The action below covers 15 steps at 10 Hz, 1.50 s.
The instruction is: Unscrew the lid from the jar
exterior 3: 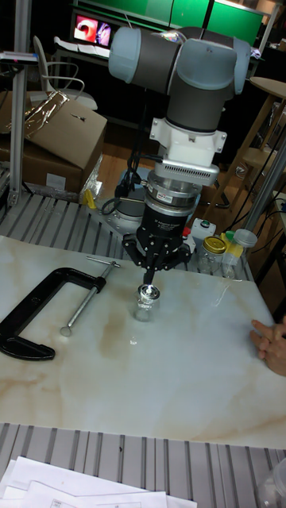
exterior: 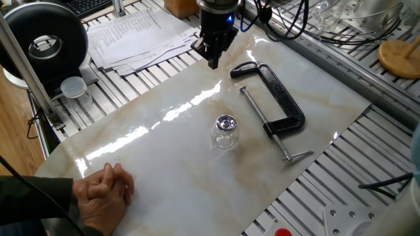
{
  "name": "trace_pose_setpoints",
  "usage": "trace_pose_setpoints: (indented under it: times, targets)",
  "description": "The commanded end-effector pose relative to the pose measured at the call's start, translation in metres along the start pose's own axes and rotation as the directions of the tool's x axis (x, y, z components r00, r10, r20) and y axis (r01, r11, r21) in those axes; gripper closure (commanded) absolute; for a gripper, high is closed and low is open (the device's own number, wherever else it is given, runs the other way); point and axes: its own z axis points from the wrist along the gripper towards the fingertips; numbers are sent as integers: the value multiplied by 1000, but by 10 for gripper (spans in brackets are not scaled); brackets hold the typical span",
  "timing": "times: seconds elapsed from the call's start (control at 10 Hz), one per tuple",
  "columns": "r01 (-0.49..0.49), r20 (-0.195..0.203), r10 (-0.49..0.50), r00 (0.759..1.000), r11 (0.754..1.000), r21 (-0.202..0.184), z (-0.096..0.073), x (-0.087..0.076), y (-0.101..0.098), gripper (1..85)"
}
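The tiny clear glass jar [exterior: 225,136] stands upright in the middle of the marble-look board, with the small shiny lid [exterior: 226,122] on top. In the tall fixed view the jar [exterior 3: 145,308] and lid [exterior 3: 148,295] show just under the fingertips. My gripper [exterior: 213,63] hangs above the board's far edge, well away from the jar toward the papers, its fingers pressed together with nothing between them. In the tall fixed view the gripper [exterior 3: 148,279] narrows to one point.
A black C-clamp [exterior: 274,98] lies right of the jar. A person's clasped hands [exterior: 104,190] rest at the near left corner. Papers [exterior: 134,36], a translucent plastic cup [exterior: 73,87] and a tan wooden disc [exterior: 398,58] sit off the board.
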Motion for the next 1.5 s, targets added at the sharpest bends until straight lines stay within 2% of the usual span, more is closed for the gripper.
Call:
trace_pose_setpoints:
  times: [0.0,0.1,0.3,0.4,0.7,0.9,1.0,1.1,1.2,1.3,1.4]
  targets:
    - [-43,16,43,999,999,-8,5,16,18,843]
    - [-43,21,44,999,999,-26,7,24,19,843]
    - [-8,70,12,997,999,-52,13,26,14,843]
    - [-8,61,11,998,999,-49,12,28,14,843]
    - [17,43,-17,999,1000,-3,12,31,3,843]
    - [44,9,-45,999,998,44,10,32,-8,843]
    - [59,23,-60,998,997,59,11,21,-13,843]
    - [107,17,-108,994,991,83,9,10,-26,843]
    - [148,6,-149,989,985,92,5,0,-38,843]
    - [211,-28,-210,977,972,100,-1,-12,-54,843]
    - [259,-47,-256,966,961,94,-4,-27,-64,843]
